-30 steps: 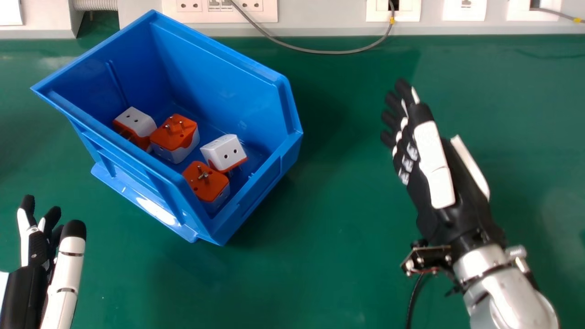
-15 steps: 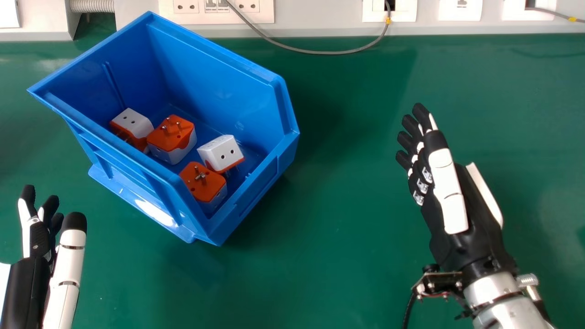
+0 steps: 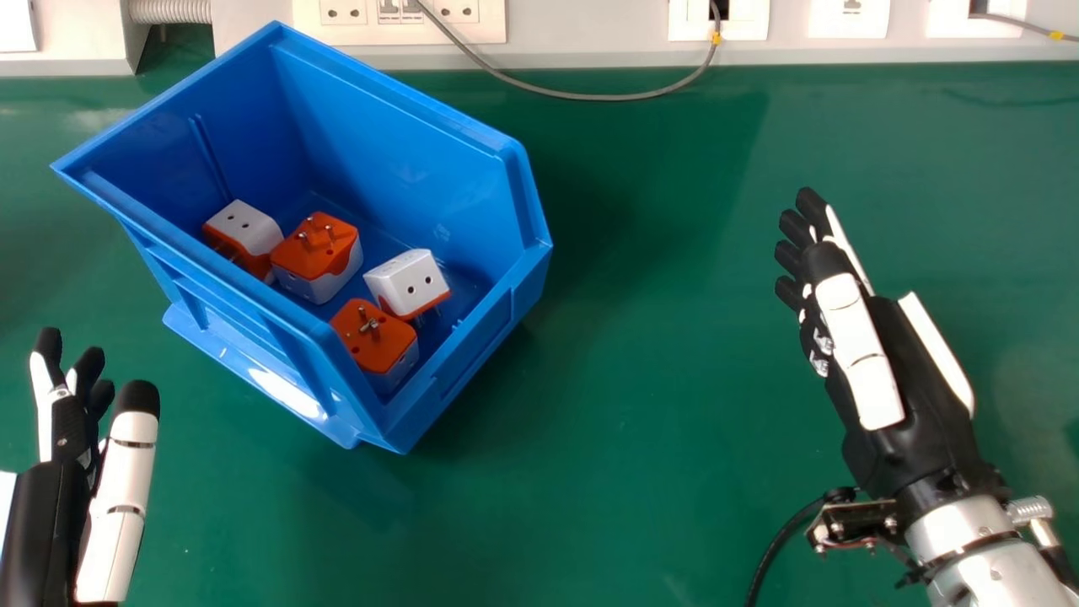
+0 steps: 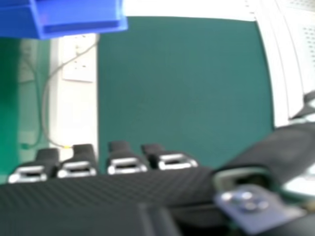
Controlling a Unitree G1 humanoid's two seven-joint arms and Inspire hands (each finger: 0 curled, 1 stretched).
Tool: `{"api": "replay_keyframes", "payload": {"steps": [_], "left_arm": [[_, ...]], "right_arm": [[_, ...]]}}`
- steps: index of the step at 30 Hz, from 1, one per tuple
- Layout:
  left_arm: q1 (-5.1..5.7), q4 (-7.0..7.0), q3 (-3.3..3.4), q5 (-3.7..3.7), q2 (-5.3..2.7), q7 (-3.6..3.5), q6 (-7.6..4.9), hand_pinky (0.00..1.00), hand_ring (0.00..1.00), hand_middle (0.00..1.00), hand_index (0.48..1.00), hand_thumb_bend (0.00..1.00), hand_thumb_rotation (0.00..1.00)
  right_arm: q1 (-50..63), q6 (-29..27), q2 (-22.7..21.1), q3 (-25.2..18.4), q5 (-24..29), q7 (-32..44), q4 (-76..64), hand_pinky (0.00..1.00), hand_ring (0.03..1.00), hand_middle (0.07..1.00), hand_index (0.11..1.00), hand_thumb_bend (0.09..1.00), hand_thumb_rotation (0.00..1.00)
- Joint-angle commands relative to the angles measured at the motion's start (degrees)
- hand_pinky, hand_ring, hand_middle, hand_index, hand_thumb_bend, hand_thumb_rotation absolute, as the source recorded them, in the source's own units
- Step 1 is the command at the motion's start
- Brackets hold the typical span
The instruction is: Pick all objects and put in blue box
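"Adapters (image 3: 316,244), four orange-and-white plastic cubes, where?"
"Inside the open blue plastic box (image 3: 396,135)."
"And the right hand (image 3: 915,396)?"
"Fingers extended, over the green counter (image 3: 607,421), like the left hand (image 3: 72,434)."

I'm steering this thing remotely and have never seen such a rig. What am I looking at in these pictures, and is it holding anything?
This is a humanoid robot with two black and white hands on its arms. The head view looks forward and down at a green table. The left hand is at that view's left edge, the right hand towards its right side; both are open and hold nothing. The other picture comes from a camera at the right hand, with its fingertips along the bottom edge and its thumb at the right.

On the table stands a blue box. Inside are four white and orange plug adapters, two with their pins facing up. Behind, a grey cable hangs from a strip of wall sockets.
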Motion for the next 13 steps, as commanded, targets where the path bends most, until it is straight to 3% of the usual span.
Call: {"api": "replay_keyframes", "payload": {"steps": [1, 5, 9, 13], "left_arm": [[0.17, -0.89, 0.7, -0.56, 0.27, 0.25, 0.11, 0.9, 0.98, 0.99, 1.0, 0.41, 0.96], [-0.05, 0.87, 0.53, -0.4, 0.38, 0.18, -0.1, 0.9, 0.97, 0.99, 1.0, 0.41, 0.95], [-0.23, 1.99, 0.53, 0.29, 0.88, 0.34, -0.27, 0.9, 0.97, 0.99, 1.0, 0.43, 0.95], [-0.69, 2.31, 0.59, 1.95, 1.84, 0.66, -0.09, 0.9, 0.97, 0.98, 1.0, 0.44, 0.95]], "right_arm": [[0.0, 0.2, 0.0, 0.3, -0.1, -0.3, -2.9, 1.0, 1.0, 1.0, 1.0, 0.358, 1.0], [0.0, 1.9, 0.2, -0.1, 0.2, -0.8, -4.8, 1.0, 1.0, 1.0, 1.0, 0.351, 1.0], [-0.2, 3.6, 0.6, -0.1, 0.1, -1.7, -6.0, 1.0, 1.0, 1.0, 1.0, 0.336, 1.0], [-0.5, 4.7, 1.1, 0.6, -0.4, -2.5, -6.3, 1.0, 1.0, 1.0, 1.0, 0.326, 1.0]]}}
